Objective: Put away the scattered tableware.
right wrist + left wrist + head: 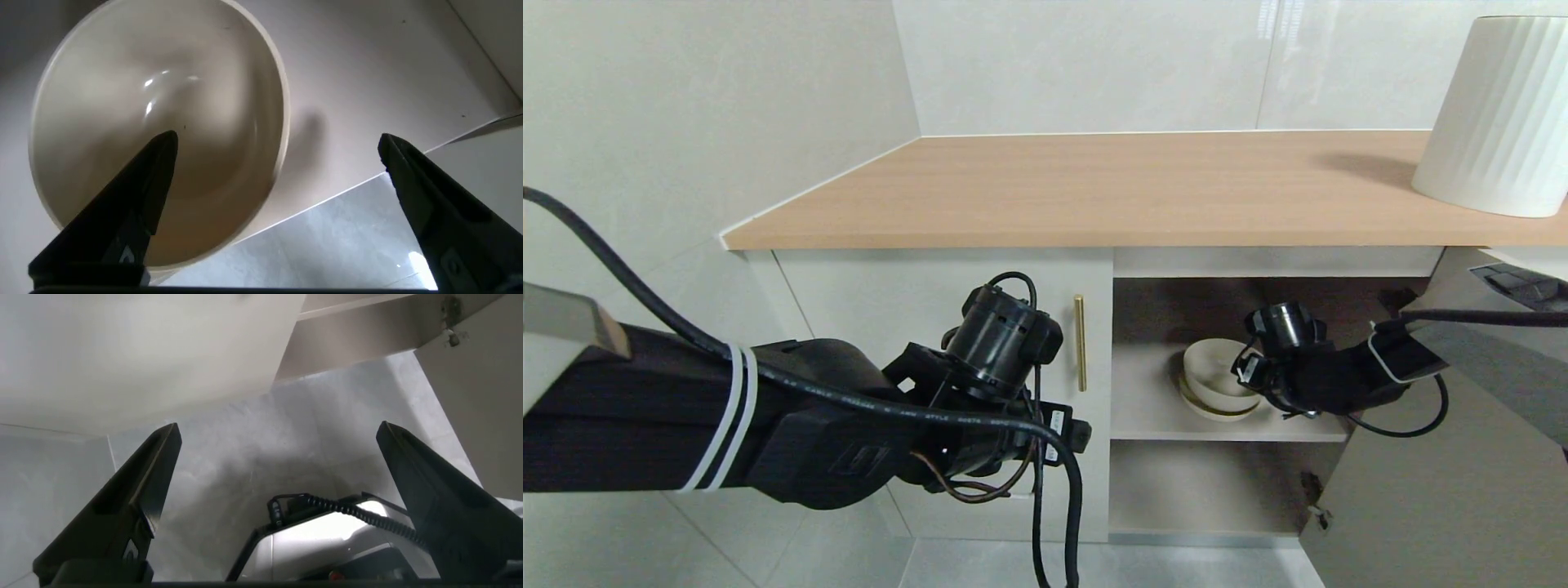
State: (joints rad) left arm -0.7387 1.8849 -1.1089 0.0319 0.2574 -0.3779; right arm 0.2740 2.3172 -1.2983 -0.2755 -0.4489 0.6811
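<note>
Looks like release of the cream bowl [1217, 377] on the middle shelf [1143, 412], right gripper [278, 140] spread wide close over it, left gripper [278, 429] spread wide and empty before the closed door [866, 294]; next calls for withdrawing straight without nudging the bowl.

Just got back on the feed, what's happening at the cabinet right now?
The right gripper is inside the open cabinet, fingers spread over a cream bowl that sits on another dish on the upper shelf. It is not gripping the bowl. The left gripper hangs open in front of the closed left door, holding nothing.
</note>
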